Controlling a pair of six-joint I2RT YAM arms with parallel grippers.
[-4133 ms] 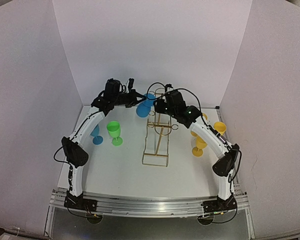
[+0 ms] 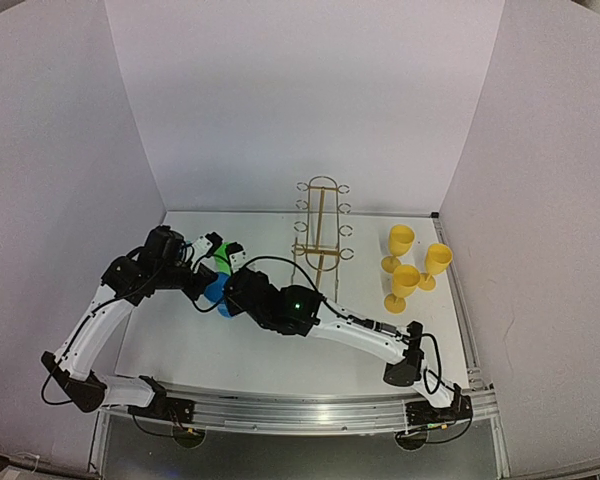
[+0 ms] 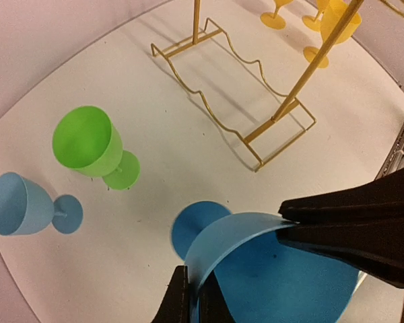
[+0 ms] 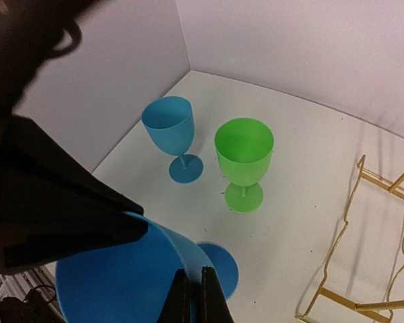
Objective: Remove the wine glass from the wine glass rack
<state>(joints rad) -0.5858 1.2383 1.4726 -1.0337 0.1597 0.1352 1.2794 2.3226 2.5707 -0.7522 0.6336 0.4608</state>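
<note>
The blue wine glass [image 3: 276,282] is off the wine glass rack [image 2: 320,225] and well to its left, left of centre in the top view. It fills the bottom of both wrist views. The left hand [image 3: 192,299] is clamped on its rim, with one finger inside the bowl and one outside. The right hand [image 4: 195,296] pinches the same rim at another spot in the same way. The glass's round foot shows under the bowl, but whether it touches the desk [image 2: 280,350] cannot be told.

The gold rack stands upright at the centre of the top view, toward the back of the desk. A green glass [image 3: 87,141] and a light blue glass [image 3: 17,205] stand side by side at the left of the left wrist view. Three yellow glasses [image 2: 405,280] are grouped right of the rack.
</note>
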